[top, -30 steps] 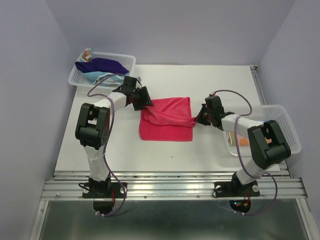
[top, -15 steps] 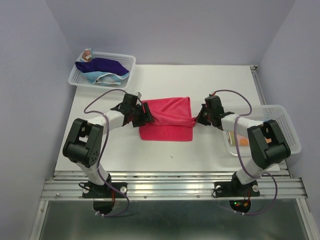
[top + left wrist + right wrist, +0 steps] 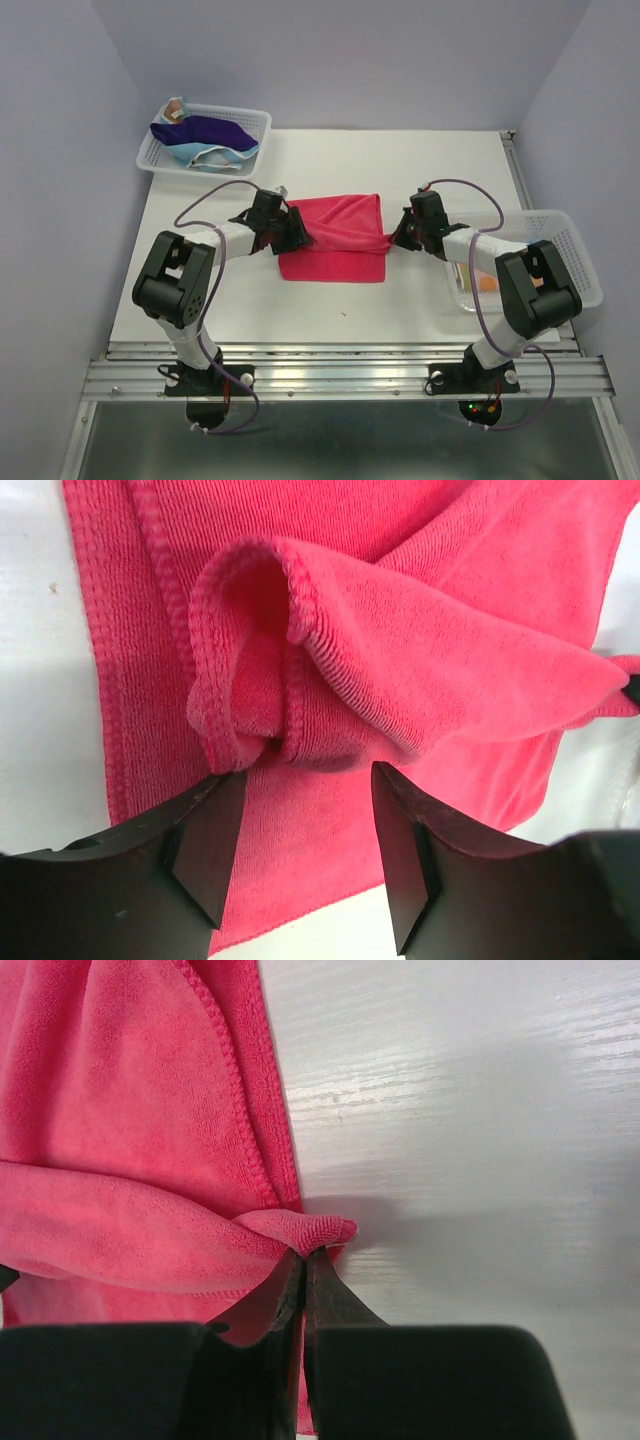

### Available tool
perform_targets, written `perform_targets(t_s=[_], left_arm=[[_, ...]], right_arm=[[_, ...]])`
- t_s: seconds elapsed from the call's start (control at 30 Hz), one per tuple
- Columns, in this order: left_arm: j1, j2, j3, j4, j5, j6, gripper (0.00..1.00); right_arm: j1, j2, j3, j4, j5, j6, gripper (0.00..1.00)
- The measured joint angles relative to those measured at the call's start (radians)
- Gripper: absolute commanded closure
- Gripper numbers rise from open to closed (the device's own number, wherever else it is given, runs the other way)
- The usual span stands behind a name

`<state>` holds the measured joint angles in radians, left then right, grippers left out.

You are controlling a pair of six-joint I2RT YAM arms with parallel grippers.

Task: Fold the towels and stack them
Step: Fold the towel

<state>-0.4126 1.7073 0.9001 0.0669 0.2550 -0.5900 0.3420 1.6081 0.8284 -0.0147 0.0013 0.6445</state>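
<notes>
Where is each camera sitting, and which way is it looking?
Top camera: high above and behind the robot, looking down at the table; the left arm and right arm show whole, with the pink towel between them and a white basket far left.
Left wrist camera: rides the left arm, looking past the left jaws, which are open, at a bunched fold of the pink towel.
Right wrist camera: rides the right arm, looking past the right jaws, shut on a towel corner.
Shared: all three see the pink towel.
</notes>
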Motion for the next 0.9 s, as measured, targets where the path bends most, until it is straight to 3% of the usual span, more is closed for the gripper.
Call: perform_targets(t_s=[0.2,0.27,0.47,0.9], left_arm=[[-0.014,0.003,0.005,0.008,-0.013,-0.001,0.39],[-0.020,0.005,0.005,0.011,-0.020,-0.001,0.45],[-0.024,0.027,0.017,0.011,-0.024,0.008,0.73],[-0.025,0.023,0.026,-0.034,-0.071,0.010,0.69]], right_arm=[[0.000,0.000,0.000,0.000,-0.001,-0.001,0.99],[0.000,0.000,0.000,0.000,-0.001,-0.001,0.99],[0.000,-0.010,0.000,-0.001,-0.001,-0.002,0.99],[0.000,-0.012,0.000,-0.001,-0.002,-0.002,0.99]])
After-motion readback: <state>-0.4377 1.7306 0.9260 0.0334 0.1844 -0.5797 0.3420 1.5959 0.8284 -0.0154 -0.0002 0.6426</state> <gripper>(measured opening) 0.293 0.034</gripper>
